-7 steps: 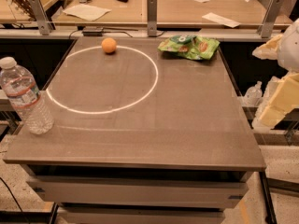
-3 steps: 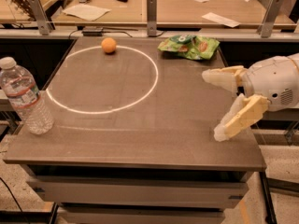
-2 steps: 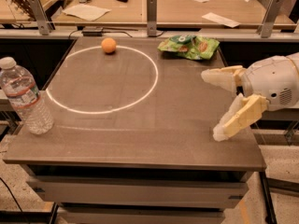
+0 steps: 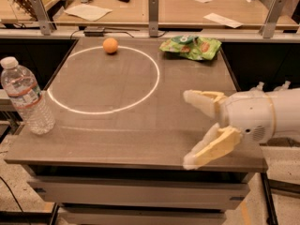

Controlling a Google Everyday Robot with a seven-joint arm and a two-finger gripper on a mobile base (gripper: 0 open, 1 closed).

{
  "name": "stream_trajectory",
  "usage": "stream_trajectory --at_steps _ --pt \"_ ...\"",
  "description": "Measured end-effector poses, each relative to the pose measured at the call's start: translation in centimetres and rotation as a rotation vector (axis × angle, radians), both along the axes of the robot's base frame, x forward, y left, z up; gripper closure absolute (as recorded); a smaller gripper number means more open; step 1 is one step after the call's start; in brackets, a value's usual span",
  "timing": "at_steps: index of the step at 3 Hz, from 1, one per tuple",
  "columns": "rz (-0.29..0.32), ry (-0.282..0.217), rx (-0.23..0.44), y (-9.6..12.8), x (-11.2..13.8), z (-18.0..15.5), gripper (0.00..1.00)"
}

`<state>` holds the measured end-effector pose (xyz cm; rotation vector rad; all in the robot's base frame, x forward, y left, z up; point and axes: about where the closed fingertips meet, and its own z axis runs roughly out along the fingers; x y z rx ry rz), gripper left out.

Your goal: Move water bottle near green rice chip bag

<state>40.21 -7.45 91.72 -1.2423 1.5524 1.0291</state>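
Observation:
The water bottle point(image 4: 26, 95), clear ribbed plastic with a white cap and a white-and-red label, stands upright at the table's front left corner. The green rice chip bag point(image 4: 191, 46) lies flat at the back right of the table. My gripper point(image 4: 188, 128) reaches in from the right over the table's front right part. Its two cream fingers are spread wide apart and hold nothing. It is far from both the bottle and the bag.
A small orange ball point(image 4: 110, 45) sits at the back of the table, on a white circle point(image 4: 104, 80) marked on the brown tabletop point(image 4: 140, 139). A wooden bench with papers point(image 4: 88, 11) runs behind the table.
My gripper has come in from the right edge over the table and has moved further left and toward the front. The bottle, bag and ball have not moved.

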Motion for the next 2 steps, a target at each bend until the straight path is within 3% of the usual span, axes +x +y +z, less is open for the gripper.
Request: stream_trajectory --at_steps 1,2 --pt "0.008 -0.036 0.104 4.1 -1.0 -1.4 0.0" --pt "-0.014 -0.049 0.129 7.6 -0.4 -1.8 0.0"
